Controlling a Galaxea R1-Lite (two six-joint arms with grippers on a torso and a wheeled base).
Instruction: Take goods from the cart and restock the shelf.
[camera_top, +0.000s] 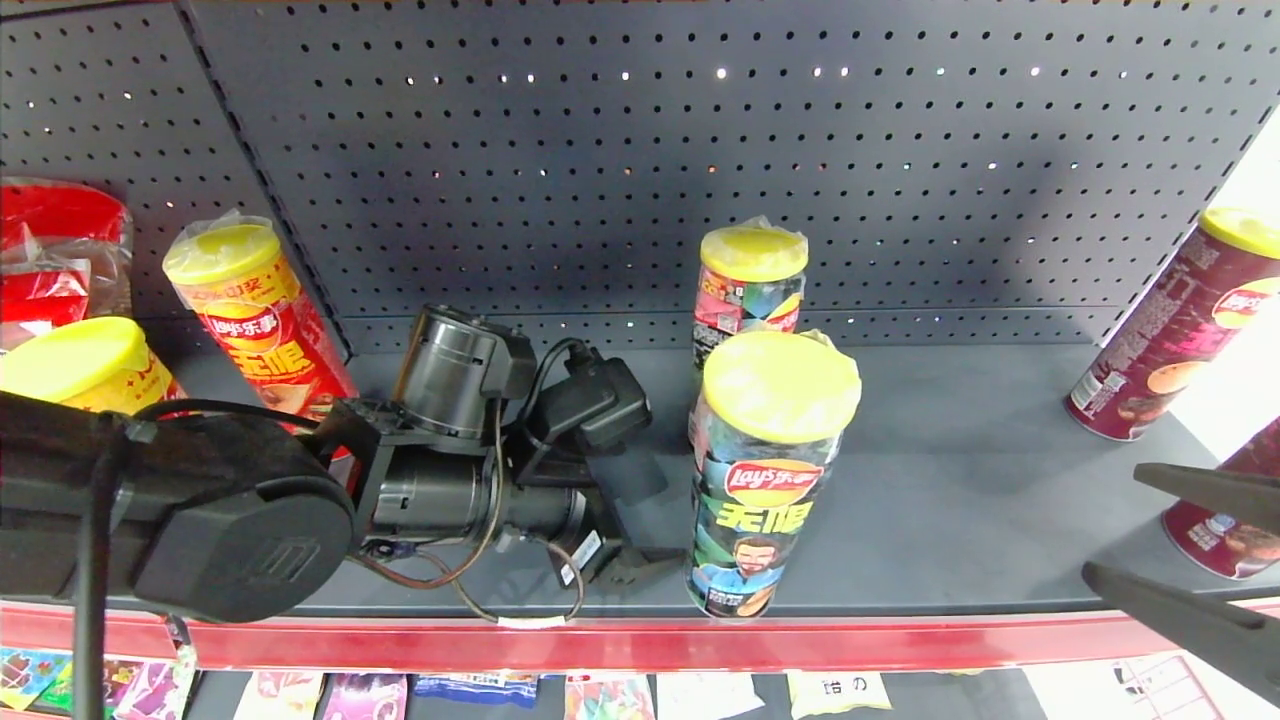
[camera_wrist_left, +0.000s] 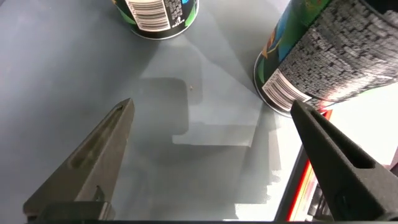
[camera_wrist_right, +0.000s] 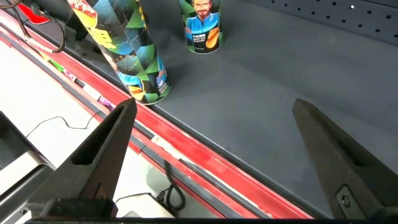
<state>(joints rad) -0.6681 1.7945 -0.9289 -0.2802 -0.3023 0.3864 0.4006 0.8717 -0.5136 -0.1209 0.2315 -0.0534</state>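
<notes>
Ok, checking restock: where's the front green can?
Head view: the front can stands mid-shelf by the red edge, right of the left gripper, before a second green can.

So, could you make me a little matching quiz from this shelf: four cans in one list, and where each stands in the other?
Things:
1. front green can
2. rear green can
3. red can
4. maroon can

Places:
A. far right of the shelf
B. middle, close to the pegboard
C. middle, near the red front edge
D. left part of the shelf

Pairs: 1-C, 2-B, 3-D, 4-A.
</notes>
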